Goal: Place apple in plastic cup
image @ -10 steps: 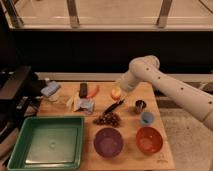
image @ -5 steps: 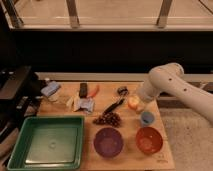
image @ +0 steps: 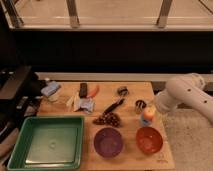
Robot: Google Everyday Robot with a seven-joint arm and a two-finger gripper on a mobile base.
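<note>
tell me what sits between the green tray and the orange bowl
In the camera view, the purple bowl sits between the green tray and orange bowl. The gripper is above the blue cup.

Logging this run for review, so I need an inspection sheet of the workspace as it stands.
Surface: wooden table.
Job's things: apple is above the plastic cup, at the table's right.
Clutter: green tray, purple bowl, orange bowl, dark cup, dark grape bunch, carrot-like thing, blue sponge.
Grippers: gripper right at the apple above the cup.
Cables: nothing seen.
Surroundings: railing behind; dark equipment at left.
</note>
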